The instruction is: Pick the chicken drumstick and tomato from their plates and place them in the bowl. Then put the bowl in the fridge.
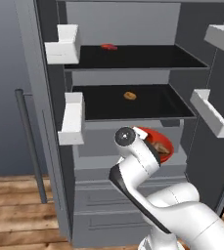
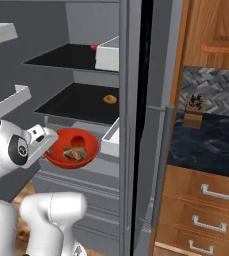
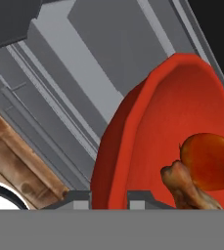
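Clamped on the near rim of the bowl point(image 3: 133, 146), the hand point(image 3: 108, 197) holds it just in front of the open fridge point(image 1: 133, 73), below its lower dark shelf point(image 1: 147, 105). Inside the bowl lie the chicken drumstick point(image 3: 187, 188) and tomato point(image 3: 209, 161), touching.

no text, label, brand, number or sign is showing legibly anywhere in these pictures. the fridge point(image 1: 133, 73) surfaces, the red bowl point(image 2: 71, 150) and the wooden drawers point(image 2: 201, 200) are carrying no lettering. a small dark mark on the counter block point(image 2: 196, 107) is staying too blurred to read.
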Robot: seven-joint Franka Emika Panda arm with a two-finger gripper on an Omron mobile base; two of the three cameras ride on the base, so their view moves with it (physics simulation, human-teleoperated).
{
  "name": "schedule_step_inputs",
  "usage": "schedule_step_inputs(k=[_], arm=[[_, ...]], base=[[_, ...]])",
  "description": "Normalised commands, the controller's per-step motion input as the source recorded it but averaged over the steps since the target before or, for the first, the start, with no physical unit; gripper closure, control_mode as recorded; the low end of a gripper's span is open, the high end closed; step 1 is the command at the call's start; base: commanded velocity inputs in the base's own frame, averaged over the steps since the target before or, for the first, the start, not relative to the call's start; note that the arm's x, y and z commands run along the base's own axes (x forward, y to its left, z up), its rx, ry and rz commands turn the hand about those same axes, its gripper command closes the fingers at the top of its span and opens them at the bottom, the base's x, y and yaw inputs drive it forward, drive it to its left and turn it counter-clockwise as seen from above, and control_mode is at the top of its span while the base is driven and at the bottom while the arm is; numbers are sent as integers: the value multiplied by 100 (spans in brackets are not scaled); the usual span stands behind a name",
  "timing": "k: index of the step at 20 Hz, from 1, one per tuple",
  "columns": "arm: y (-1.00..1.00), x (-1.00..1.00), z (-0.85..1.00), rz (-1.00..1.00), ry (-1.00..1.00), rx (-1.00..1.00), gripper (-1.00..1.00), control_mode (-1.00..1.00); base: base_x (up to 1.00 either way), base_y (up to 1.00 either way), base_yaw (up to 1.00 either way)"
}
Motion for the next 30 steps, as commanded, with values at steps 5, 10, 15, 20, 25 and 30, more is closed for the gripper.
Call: schedule_step_inputs(k=[5, 10, 15, 20, 25, 30], arm=[[0, 0, 0, 0, 0, 0, 100, 100], [0, 0, 0, 0, 0, 0, 100, 100], [0, 0, 0, 0, 0, 0, 100, 100], [0, 0, 0, 0, 0, 0, 100, 100], [0, 0, 0, 0, 0, 0, 100, 100], [0, 0, 0, 0, 0, 0, 100, 100]], base=[[20, 30, -16], [28, 40, -41], [2, 7, -10], [8, 18, -33], [1, 16, -13], [0, 14, 3]])
